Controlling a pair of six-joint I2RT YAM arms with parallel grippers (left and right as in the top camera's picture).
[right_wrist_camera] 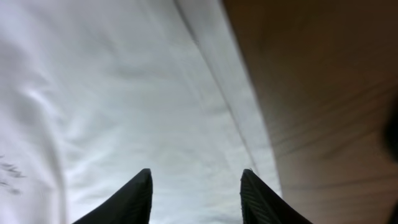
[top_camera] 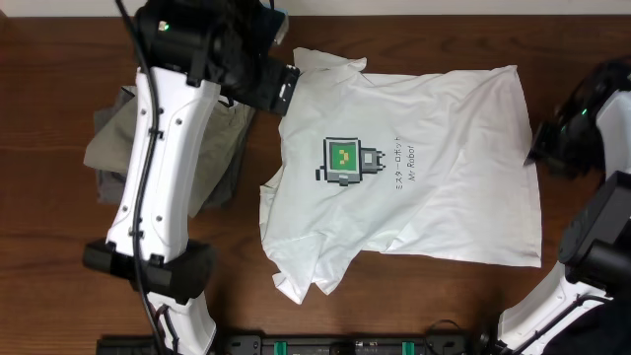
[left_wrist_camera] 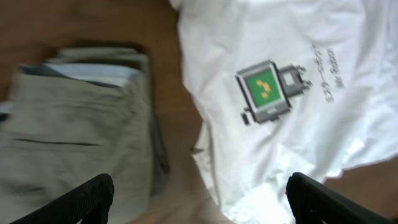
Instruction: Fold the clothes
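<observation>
T-shirt [top_camera: 434,197], white, short-sleeved, one item: where is it kept? (clerk)

Spread print-up on the middle of the wooden table [top_camera: 237,286], lightly wrinkled. Sleeves and neck toward the left arm's side, hem toward the right arm's side. (checker)

Marks? (clerk)

Green-and-grey pixel robot print [top_camera: 345,163] on the chest, with black "Mr Robot" lettering just beside it. (checker)

Neighbouring stock? (clerk)

Khaki trousers [top_camera: 108,138], folded, near the shirt's neck end. The left arm partly covers them in the overhead view. (checker)

Left gripper [left_wrist_camera: 200,183]? (clerk)

Released. The fingers stand wide apart with nothing between them. It hangs above the strip where trousers and shirt lie side by side. (checker)

Right gripper [right_wrist_camera: 196,177]? (clerk)

Jaws apart, with nothing caught between them. It is over the shirt close to the hem, bare wood alongside. Whether the tips touch the cloth, cannot tell. (checker)
</observation>
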